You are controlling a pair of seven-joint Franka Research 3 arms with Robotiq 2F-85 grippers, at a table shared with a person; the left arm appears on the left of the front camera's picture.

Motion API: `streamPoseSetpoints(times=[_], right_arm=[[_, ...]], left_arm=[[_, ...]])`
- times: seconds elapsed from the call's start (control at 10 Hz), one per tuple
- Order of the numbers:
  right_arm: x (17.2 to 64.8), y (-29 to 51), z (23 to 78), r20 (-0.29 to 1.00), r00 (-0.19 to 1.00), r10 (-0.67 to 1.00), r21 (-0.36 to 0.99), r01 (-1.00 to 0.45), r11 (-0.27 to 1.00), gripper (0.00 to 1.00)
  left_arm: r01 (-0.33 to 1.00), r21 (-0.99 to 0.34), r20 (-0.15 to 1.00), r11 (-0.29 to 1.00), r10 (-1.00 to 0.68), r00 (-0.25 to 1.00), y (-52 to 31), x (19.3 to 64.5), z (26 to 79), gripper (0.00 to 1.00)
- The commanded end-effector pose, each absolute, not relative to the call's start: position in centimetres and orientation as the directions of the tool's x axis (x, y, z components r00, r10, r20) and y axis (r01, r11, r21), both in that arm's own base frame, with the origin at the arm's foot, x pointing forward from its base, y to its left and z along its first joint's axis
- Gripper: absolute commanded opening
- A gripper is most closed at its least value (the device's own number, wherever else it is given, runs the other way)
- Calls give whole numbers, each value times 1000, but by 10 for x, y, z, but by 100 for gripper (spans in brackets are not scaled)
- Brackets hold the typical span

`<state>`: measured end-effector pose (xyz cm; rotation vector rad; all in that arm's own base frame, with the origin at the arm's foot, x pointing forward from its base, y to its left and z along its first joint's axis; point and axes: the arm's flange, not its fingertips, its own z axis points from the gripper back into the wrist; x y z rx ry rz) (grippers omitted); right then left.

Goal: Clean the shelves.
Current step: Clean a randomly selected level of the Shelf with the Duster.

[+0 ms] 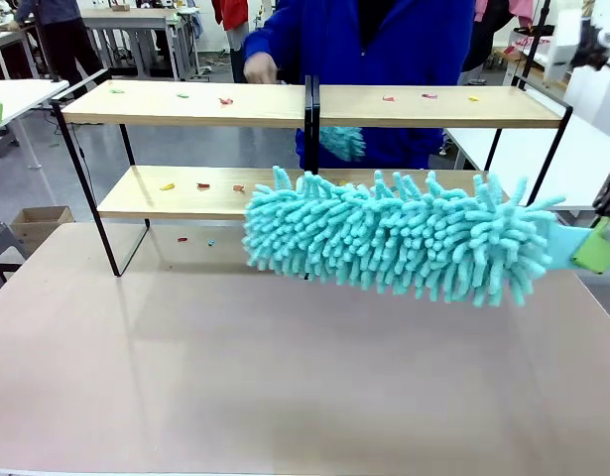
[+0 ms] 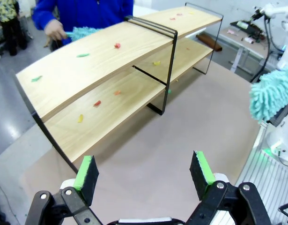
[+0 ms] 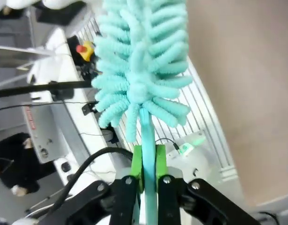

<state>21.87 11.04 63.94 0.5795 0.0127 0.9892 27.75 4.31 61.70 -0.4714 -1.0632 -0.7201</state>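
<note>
Right gripper (image 3: 148,164) clamped on the handle of a teal chenille duster (image 1: 394,238); left gripper (image 2: 144,171) jaws apart, holding nothing.
In the front view the duster head runs level from 3 o'clock to centre, above the table (image 1: 285,377) and in front of the lower board. The shelves (image 1: 185,102) stand at 12 o'clock on the table's far side. Small coloured scraps (image 1: 225,101) lie on both boards and the tabletop. A person's hand (image 1: 259,67) is at 11 o'clock behind the top board, with a second teal duster (image 1: 342,142) behind the centre post.
</note>
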Motion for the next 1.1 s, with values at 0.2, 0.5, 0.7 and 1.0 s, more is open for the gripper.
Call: streamPoseSetpoints(times=[0.2, 0.5, 0.7, 1.0], right_arm=[[264, 170, 616, 16, 593, 805, 374, -750, 545, 12], [348, 244, 587, 38, 602, 798, 355, -755, 552, 12], [320, 188, 620, 8, 475, 880, 483, -772, 413, 12], [174, 20, 679, 93, 789, 608, 415, -585, 697, 12]], left_arm=[[740, -16, 910, 673, -296, 289, 43, 278, 616, 100], [740, -16, 910, 673, -296, 289, 43, 278, 616, 100], [740, -16, 910, 673, -296, 289, 43, 278, 616, 100], [740, -16, 910, 673, -296, 289, 43, 278, 616, 100]])
